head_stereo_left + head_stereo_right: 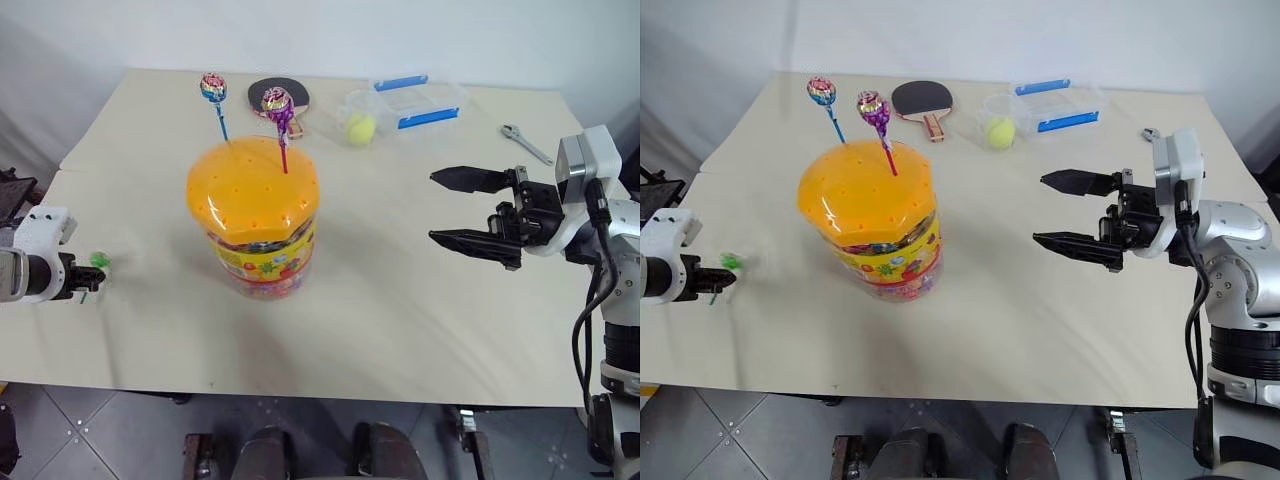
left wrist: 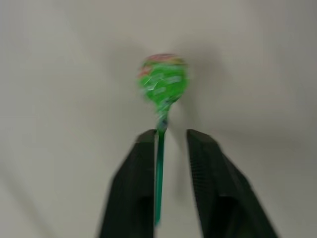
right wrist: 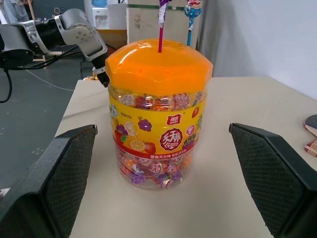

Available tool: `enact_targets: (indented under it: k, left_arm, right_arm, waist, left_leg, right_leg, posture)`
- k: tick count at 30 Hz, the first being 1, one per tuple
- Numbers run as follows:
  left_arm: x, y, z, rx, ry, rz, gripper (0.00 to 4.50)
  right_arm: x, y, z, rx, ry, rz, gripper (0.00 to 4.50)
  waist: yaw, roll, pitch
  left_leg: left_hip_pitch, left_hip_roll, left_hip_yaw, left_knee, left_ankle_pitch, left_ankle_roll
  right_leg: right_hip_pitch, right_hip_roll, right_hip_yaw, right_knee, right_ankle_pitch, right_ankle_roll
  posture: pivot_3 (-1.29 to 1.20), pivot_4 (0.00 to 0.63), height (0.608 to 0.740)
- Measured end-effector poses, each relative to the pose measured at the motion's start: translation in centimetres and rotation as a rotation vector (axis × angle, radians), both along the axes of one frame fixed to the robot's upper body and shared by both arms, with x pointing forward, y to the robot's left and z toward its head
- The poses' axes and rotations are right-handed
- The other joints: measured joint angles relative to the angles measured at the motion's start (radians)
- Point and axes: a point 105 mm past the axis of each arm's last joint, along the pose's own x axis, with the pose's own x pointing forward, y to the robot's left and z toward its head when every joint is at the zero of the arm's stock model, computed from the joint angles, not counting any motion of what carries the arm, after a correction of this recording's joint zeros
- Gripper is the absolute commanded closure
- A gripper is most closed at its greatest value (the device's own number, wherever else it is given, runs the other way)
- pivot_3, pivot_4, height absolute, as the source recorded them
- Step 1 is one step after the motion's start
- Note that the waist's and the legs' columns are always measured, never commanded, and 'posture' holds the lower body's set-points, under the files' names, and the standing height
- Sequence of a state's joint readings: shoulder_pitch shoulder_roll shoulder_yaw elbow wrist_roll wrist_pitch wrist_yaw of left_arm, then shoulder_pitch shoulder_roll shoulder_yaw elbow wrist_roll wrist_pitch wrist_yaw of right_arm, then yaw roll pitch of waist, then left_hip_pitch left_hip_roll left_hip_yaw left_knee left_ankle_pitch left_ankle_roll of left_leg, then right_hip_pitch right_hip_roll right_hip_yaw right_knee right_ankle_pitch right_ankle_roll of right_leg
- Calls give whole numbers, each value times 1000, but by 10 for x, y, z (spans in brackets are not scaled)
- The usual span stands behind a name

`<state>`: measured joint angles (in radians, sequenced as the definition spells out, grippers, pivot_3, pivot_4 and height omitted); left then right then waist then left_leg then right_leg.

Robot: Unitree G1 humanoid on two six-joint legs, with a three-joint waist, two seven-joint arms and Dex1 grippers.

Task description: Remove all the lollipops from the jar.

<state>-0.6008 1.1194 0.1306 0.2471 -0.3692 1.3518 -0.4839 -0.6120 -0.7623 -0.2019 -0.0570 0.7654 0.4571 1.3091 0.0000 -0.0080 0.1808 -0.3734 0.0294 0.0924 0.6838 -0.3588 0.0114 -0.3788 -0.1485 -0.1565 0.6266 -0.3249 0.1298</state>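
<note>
The jar (image 1: 255, 215), a clear tub with a domed orange lid and a yellow label, stands mid-table. A blue lollipop (image 1: 213, 88) and a purple-red lollipop (image 1: 277, 102) stick up from holes in its lid. A green lollipop (image 2: 162, 79) is low over the table at the far left. Its stick runs between the fingers of my left gripper (image 1: 90, 280), which stand apart, the stick against one of them. My right gripper (image 1: 450, 208) hovers wide open to the right of the jar, pointing at it, with nothing between its fingers.
At the back of the table (image 1: 400, 330) lie a table-tennis paddle (image 1: 280, 97), a yellow-green ball (image 1: 360, 127) and a clear box with blue clips (image 1: 415, 103). A wrench (image 1: 525, 142) lies at the back right. The table's front edge is near me.
</note>
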Motion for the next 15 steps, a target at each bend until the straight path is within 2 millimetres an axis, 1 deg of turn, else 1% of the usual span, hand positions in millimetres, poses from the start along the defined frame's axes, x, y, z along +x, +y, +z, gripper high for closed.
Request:
enact_targets:
  k: [5, 6, 8, 11, 12, 14, 15]
  left_arm:
    - [2, -7, 16, 15, -19, -20, 925]
    - [1, -9, 24, 26, -24, -34, 682]
    - [-1, -12, 44, 59, -56, -60, 34]
    - [-1, -22, 81, 95, -149, -119, 34]
    - [0, -25, 89, 93, -174, -138, 34]
    - [7, -36, 109, 90, -266, -208, 34]
    - [14, -44, 120, 85, -339, -267, 34]
  right_arm:
    - [0, 0, 0, 1, -1, -5, 0]
    - [0, -1, 1, 1, -2, -6, 0]
    - [0, -1, 1, -1, -4, -8, 0]
    - [1, -3, 1, -11, -11, -19, 0]
    - [1, -3, 1, -12, -12, -21, 0]
    - [2, -4, 1, -10, -16, -27, 0]
    - [2, -4, 1, -9, -17, -30, 0]
  waist:
    - [0, 0, 0]
    - [0, -1, 0]
    - [0, -1, 0]
    - [2, -1, 0]
    - [2, -1, 0]
    - [3, -1, 0]
    - [5, -1, 0]
  left_leg:
    - [0, 0, 0, 0, 0, 0]
    - [0, 0, 0, 0, 0, 0]
    - [0, 0, 0, 0, 0, 0]
    - [0, 0, 0, 0, 0, 0]
    - [0, 0, 0, 0, 0, 0]
    - [0, 0, 0, 0, 0, 0]
    - [0, 0, 0, 1, 0, 0]
  right_leg:
    - [0, 0, 0, 0, 0, 0]
    - [0, 0, 0, 0, 0, 0]
    - [0, 0, 0, 0, 0, 0]
    - [-1, 0, 0, 0, 0, 0]
    - [0, 0, 0, 0, 0, 0]
    - [-1, 0, 0, 0, 0, 0]
    - [0, 0, 0, 0, 0, 0]
  posture:
    - [0, 150, 740]
    - [0, 150, 740]
    - [0, 150, 740]
    - [0, 150, 740]
    - [0, 150, 740]
    - [0, 150, 740]
    - [0, 150, 740]
